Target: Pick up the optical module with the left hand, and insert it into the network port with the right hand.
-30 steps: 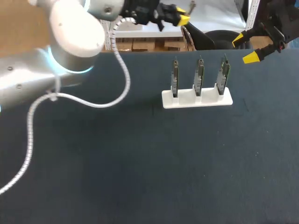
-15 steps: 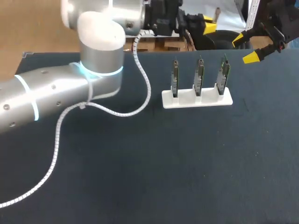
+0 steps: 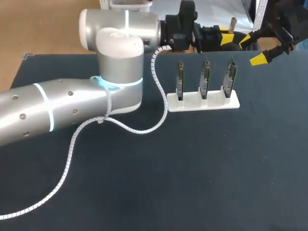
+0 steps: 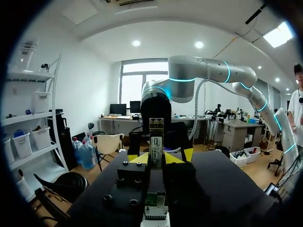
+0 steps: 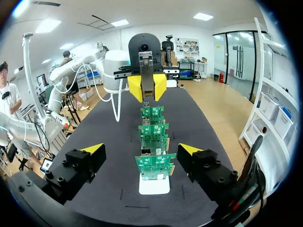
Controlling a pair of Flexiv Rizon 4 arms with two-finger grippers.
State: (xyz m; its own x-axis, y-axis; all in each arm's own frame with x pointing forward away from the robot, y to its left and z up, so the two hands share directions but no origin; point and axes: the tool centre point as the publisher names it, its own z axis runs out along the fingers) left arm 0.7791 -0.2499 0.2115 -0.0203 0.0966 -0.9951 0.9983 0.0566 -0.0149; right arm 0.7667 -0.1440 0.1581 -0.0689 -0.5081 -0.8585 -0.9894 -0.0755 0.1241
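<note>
The optical module (image 4: 156,137), a slim grey metal bar, stands between the yellow tips of my left gripper (image 4: 156,159), which is shut on it. In the head view that left gripper (image 3: 230,39) hangs past the table's back edge, behind the boards, with the module (image 3: 233,21) poking up. Three green circuit boards (image 3: 205,77) stand in a white holder (image 3: 202,102). My right gripper (image 3: 252,49) is at the back right, open and holding nothing. From the right wrist view, the right gripper (image 5: 141,149) faces down the row of boards (image 5: 155,165) toward the left gripper (image 5: 147,87) and the module (image 5: 146,66).
The dark table (image 3: 202,168) carries only the holder. My left arm lies across the left and back of the table, with its white spiral cable (image 3: 139,130) drooping onto the surface beside the holder.
My left arm has swung to the right along the back of the table, carrying the module closer to the right gripper. The right arm and the boards have not moved.
</note>
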